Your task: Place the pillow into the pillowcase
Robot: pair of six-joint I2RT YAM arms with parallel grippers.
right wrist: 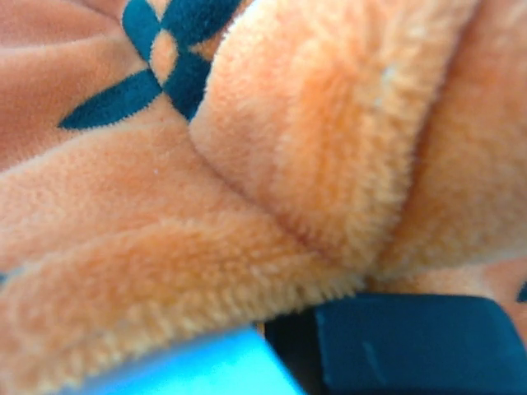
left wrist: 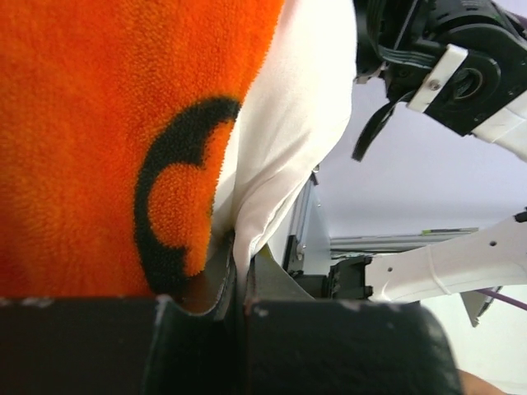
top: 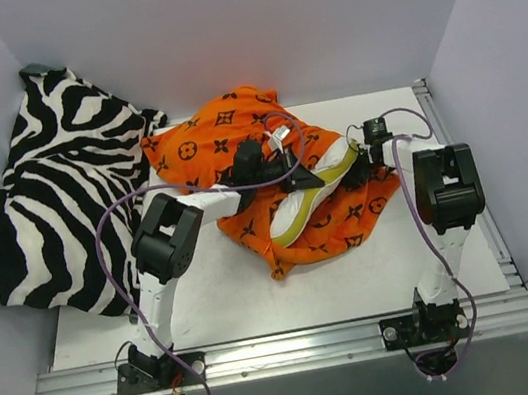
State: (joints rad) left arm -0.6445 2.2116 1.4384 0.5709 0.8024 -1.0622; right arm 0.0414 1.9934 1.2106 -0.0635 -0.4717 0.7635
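The left gripper (left wrist: pixel 237 300) was seen clenched on fabric at the mouth of the pillowcase (left wrist: pixel 99 123). Orange plush was pressed against one side of the closed jaws, and the white cloth of the pillow (left wrist: pixel 288 123) was drawn into the seam between them. The right gripper (right wrist: pixel 288 350) was buried in orange pile, and it was clamped on the cloth. In the overhead view the pillow was found partly sheathed, with a yellow-piped edge exposed at about 4 o'clock from the left gripper and 8 o'clock from the right. Both grippers were met by the bundle at mid-table. The step in hand was judged to be drawing the case over the cushion. It would be done well, it was thought, if only the orange hem were gripped and the cushion kept out of the pinch. The mouth would be held wide by one arm while the exposed edge was fed in by the other. A zebra-striped cloth (top: pixel 60 191) was heaped at 9 o'clock on the table (top: pixel 221 301), its edge just beside the pillowcase.
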